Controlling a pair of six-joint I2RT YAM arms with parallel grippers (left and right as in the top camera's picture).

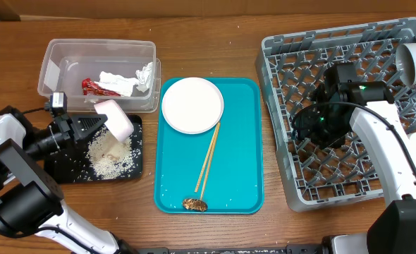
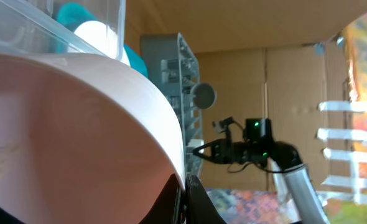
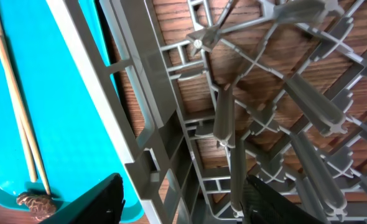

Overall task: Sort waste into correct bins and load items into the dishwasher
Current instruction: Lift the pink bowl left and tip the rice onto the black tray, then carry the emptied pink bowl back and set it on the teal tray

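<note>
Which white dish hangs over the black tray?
The small white bowl, held tilted above the black tray; the plate lies on the teal tray, another bowl in the rack.

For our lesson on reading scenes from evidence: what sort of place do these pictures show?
Probably a robot test bench staged as a dish-clearing station, not a real kitchen: a grey dish rack and teal tray sit on a wooden table, with a cardboard wall alongside.
</note>
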